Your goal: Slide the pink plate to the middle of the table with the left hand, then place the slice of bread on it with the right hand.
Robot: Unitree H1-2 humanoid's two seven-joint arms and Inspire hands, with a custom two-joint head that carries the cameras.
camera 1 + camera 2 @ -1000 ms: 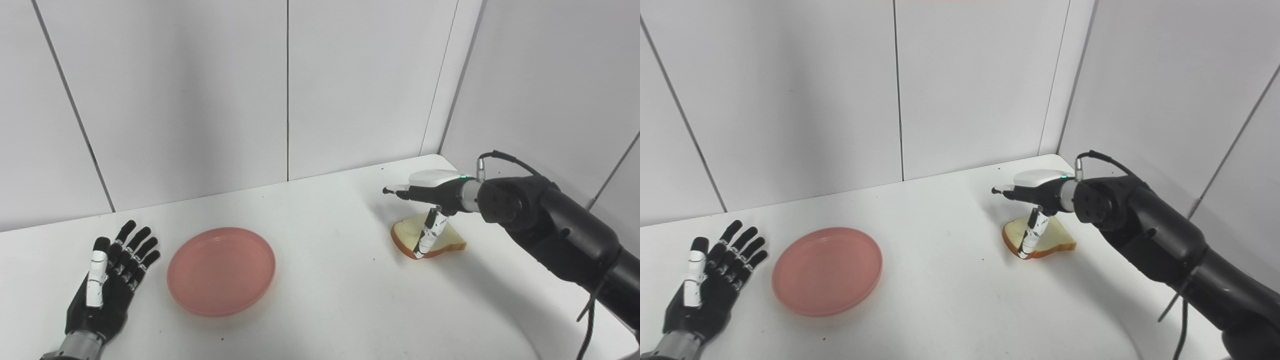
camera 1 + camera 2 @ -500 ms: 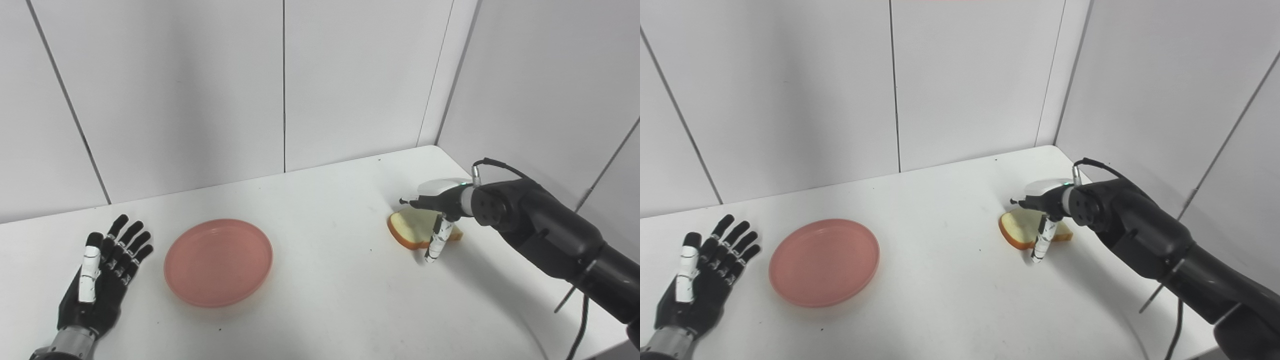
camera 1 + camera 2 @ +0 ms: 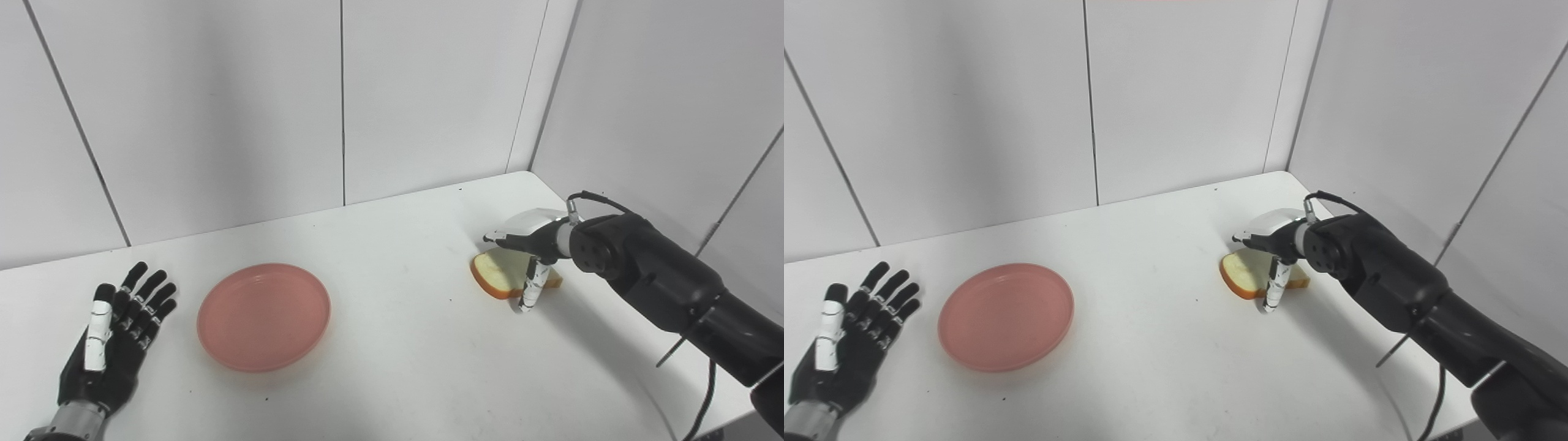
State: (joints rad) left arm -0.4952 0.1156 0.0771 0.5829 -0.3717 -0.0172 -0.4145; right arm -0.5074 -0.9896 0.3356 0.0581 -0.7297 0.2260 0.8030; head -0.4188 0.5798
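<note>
The pink plate (image 3: 263, 316) lies left of the table's middle. My left hand (image 3: 113, 343) rests flat and open on the table, a short gap to the plate's left. The slice of bread (image 3: 497, 274) lies flat at the right, near the corner of the walls. My right hand (image 3: 530, 236) hovers low over the slice with its fingers stretched above the bread's far part. Its thumb (image 3: 531, 288) points down at the slice's near right edge, with the tip at the table. The hand is open and the bread is not lifted.
The white table (image 3: 398, 349) is bounded by white wall panels at the back and on the right. Its rounded front right edge (image 3: 661, 410) runs under my right forearm (image 3: 667, 288).
The camera has shifted, moving the whole picture. My right hand has dropped lower over the bread, and its thumb has gone from on top of the slice to its near edge. The left hand has moved slightly left, and the plate stays put.
</note>
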